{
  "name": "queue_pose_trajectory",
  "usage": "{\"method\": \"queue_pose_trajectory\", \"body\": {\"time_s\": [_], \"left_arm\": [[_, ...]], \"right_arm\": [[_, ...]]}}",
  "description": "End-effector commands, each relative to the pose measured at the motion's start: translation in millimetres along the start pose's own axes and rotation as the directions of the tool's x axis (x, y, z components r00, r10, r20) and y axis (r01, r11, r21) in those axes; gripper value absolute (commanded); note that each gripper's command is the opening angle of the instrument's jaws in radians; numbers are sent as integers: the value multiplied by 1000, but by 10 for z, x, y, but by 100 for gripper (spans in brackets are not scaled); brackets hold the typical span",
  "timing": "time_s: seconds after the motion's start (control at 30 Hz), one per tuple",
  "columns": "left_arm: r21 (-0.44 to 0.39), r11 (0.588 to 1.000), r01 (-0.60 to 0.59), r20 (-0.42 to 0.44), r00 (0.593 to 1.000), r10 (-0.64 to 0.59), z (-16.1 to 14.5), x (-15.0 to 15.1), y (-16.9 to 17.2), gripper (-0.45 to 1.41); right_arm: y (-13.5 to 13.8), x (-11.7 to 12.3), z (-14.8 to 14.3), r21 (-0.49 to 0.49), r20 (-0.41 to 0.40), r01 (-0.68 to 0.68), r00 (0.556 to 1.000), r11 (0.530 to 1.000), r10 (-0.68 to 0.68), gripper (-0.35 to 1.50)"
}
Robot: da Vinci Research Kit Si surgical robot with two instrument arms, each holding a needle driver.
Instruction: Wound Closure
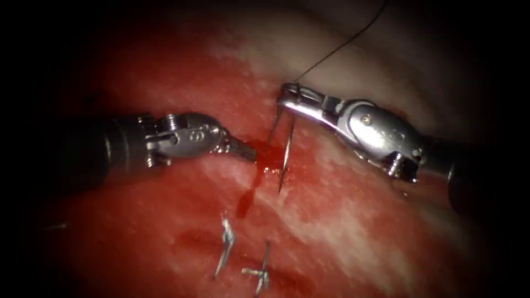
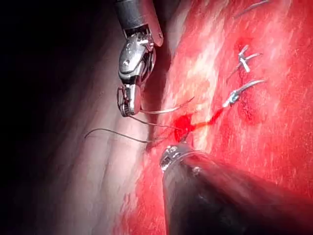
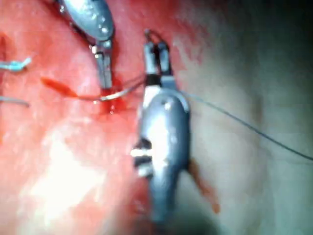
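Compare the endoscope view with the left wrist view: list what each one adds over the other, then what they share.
Endoscope view adds: the left tool seen from the side, jaws shut with nothing visibly held, tip at the red fluid in the cut; the thread running up and away.
Left wrist view adds: the needle as a clear curve, its point seemingly free above the tissue, and slack thread looped over pale tissue.
Shared: the right tool gripping the needle near its thread end, and cut ends of thread.
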Motion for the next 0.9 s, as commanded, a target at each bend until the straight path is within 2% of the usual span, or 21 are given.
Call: {"method": "queue_pose_trajectory", "body": {"time_s": [0.03, 0.47, 0.7, 0.9], "left_arm": [[-5, 1000, 0, 16, 1000, 0, 10, 3, -9, -45], [-36, 999, -3, 89, 996, 6, 30, -3, -35, -45], [-134, 991, -6, 260, 965, 41, 48, -24, -38, -45], [-157, 988, -2, 287, 957, 47, 45, -21, -40, -45]], "right_arm": [[-1, -7, 6, 1, 0, 14, 1000, 1000, -14, -35], [1, -13, 8, 2, 1, 83, 997, 997, -83, -35], [0, -17, 18, 9, -21, 179, 984, 984, -179, -35], [0, -21, 27, -5, -46, 232, 972, 973, -232, -35]]}}
